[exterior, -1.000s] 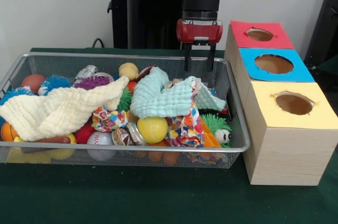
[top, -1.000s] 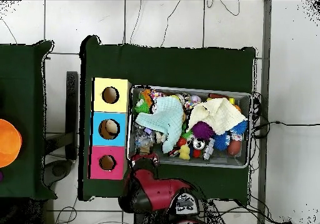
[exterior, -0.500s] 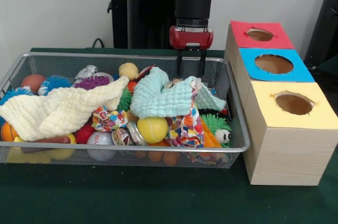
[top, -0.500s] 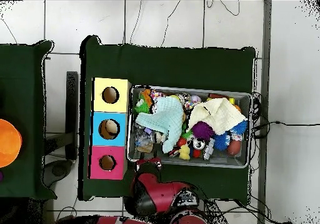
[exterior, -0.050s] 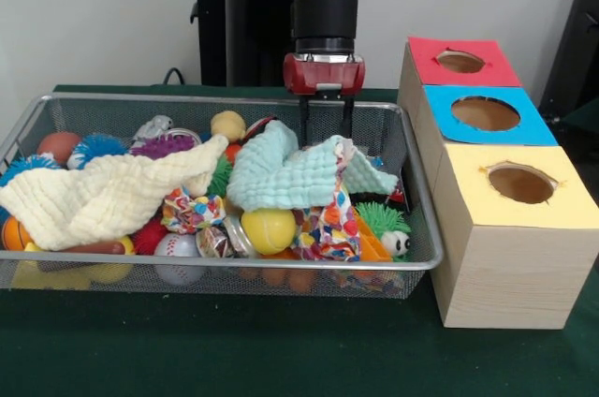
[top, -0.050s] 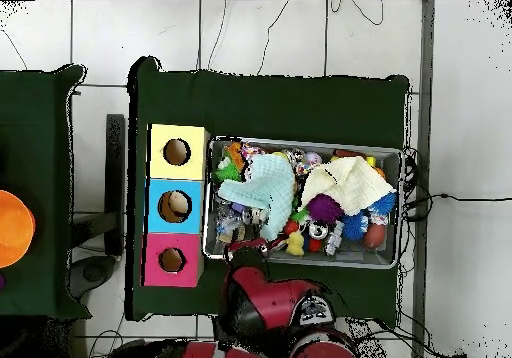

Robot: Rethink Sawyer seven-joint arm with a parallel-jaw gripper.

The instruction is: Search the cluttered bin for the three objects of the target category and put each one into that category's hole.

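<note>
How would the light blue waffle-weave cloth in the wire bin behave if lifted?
The light blue waffle-weave cloth is draped in folds over toys, so probably floppy and light. Lifted, it would likely sag and might drag small toys along.

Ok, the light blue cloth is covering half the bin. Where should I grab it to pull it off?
Probably the raised fold at the light blue cloth's far end, coming straight down from above. That ridge stands higher than the rest of the cloth, right by the gripper, so open fingers could pinch it without digging into the toys below. The lower edges lie flat against the patterned cloth.
</note>
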